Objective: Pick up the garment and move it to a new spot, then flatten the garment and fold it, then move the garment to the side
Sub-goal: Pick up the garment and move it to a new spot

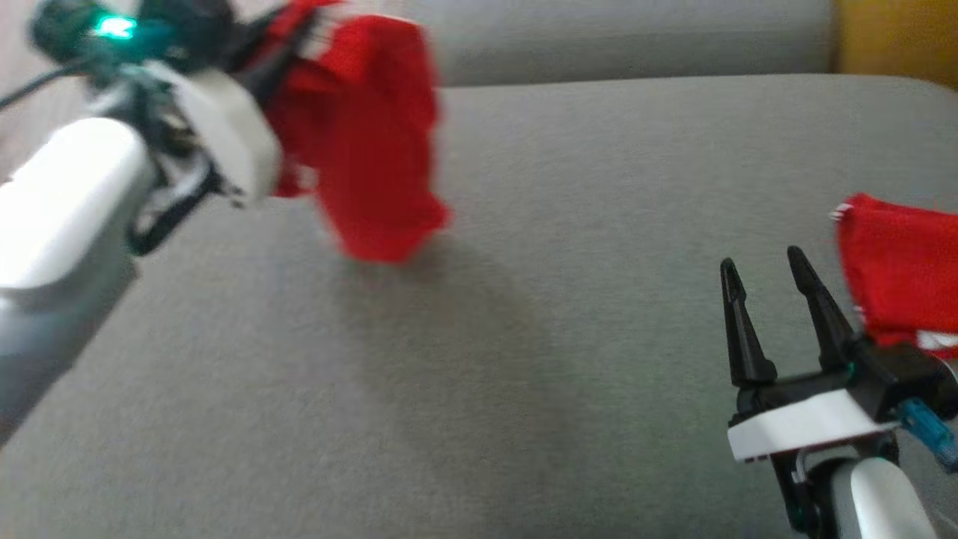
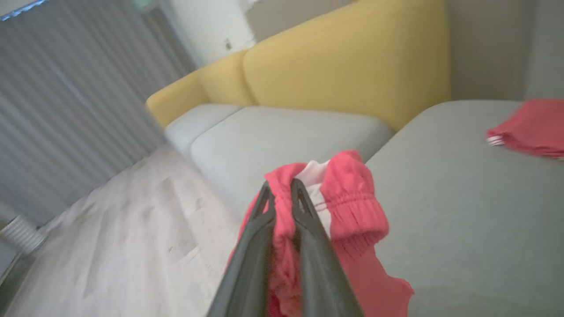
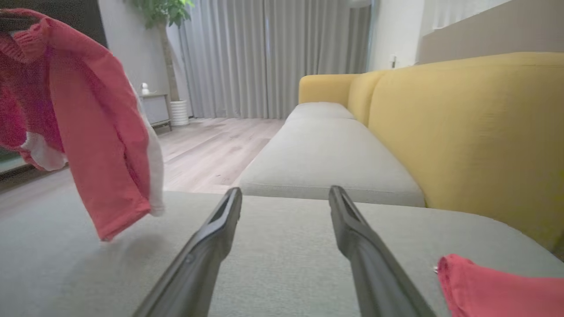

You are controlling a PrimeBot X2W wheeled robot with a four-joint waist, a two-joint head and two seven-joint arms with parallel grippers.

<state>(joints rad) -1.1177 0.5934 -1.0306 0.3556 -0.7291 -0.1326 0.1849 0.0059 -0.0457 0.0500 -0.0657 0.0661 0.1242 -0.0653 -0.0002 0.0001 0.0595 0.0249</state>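
While it hangs from the left gripper [image 2: 282,193], the red garment [image 1: 359,142] sits in the upper left of the head view. It droops in one bunched length, so its long axis runs straight down toward the grey sofa cushion [image 1: 569,224]. In the right wrist view its lowest corner looks clear of the cushion, with a soft shadow under it. That drop is what the next move seems to turn on. The bare stretch of cushion lies below and to the right of the cloth in the head view, so I'd judge a lowering there would lay it out for flattening.

The cloth itself is bright red with white showing on the inside and along a stripe. In the left wrist view a gathered, elasticated band bulges just beside the dark fingers. It is crumpled, not spread, and its outline is blurred in the head view.

Those left jaws are pinched together on a fold near the band. The right gripper [image 1: 762,258] is at the lower right of the head view, its jaws spread apart with nothing between them. It is well apart from the hanging cloth, so the left arm is plainly the nearer one.

A second red garment [image 1: 898,277] lies on the cushion at the right edge, just beside the right gripper. A yellow backrest [image 3: 462,123] and pale wooden floor [image 2: 132,220] lie beyond.
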